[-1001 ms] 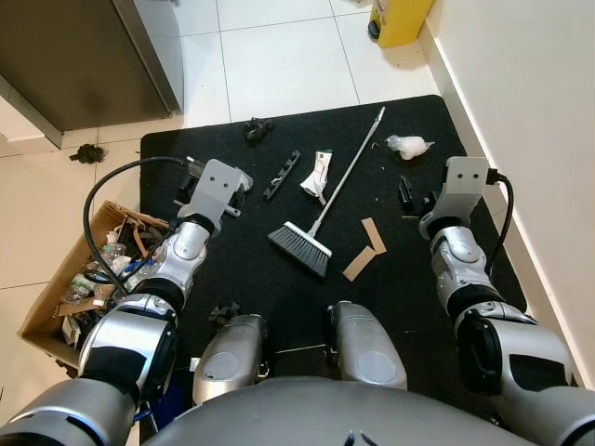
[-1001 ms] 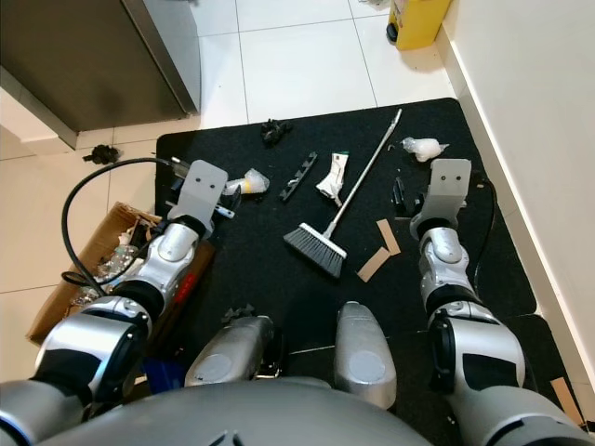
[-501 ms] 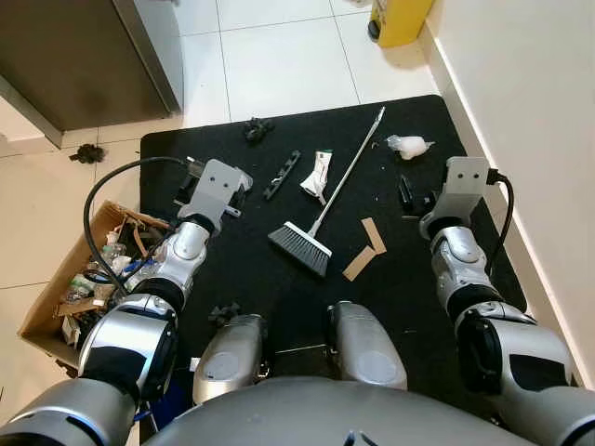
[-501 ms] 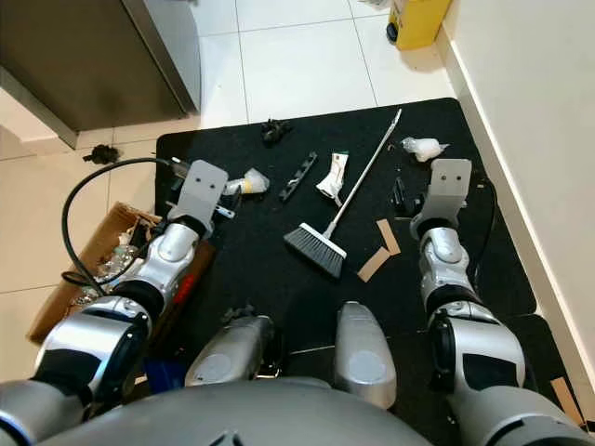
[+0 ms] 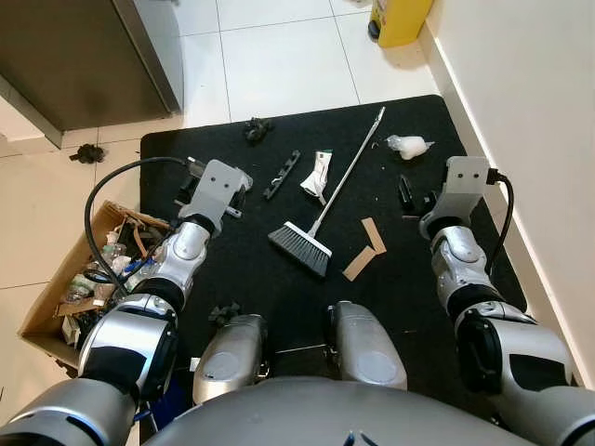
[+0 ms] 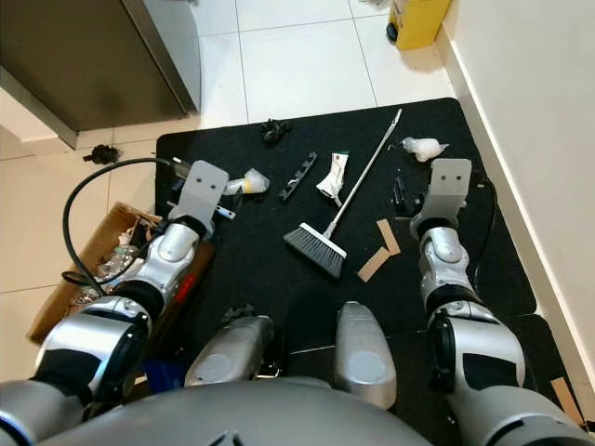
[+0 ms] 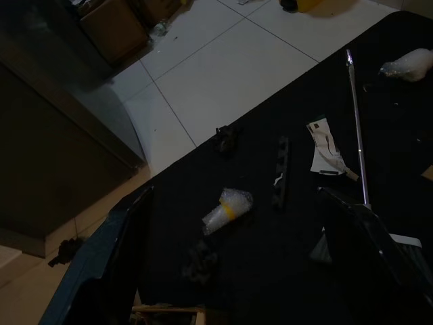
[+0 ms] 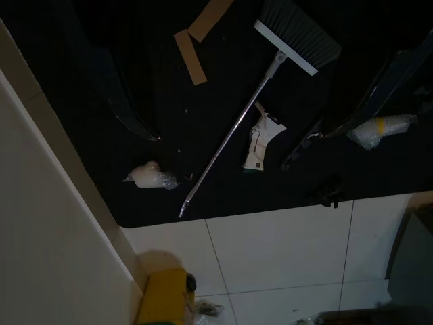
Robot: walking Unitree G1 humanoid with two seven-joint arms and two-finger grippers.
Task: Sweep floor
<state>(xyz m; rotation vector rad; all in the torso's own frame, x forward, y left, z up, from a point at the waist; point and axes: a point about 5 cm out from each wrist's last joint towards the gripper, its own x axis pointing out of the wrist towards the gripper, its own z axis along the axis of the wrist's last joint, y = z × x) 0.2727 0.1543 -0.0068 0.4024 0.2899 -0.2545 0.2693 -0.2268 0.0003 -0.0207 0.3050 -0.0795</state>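
Nothing moved since earlier frame, broom (image 5: 321, 220) on black mat (image 5: 232, 269) between both pincers, left pincer (image 7: 237, 264) released, right pincer (image 8: 257, 88) released.

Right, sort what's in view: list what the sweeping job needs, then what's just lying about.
For the job:
broom
cardboard strips, crumpled plastic, torn wrapper, black strip, black scraps, all litter on the black mat

Just lying about:
cardboard box of rubbish
yellow container
grey cabinet
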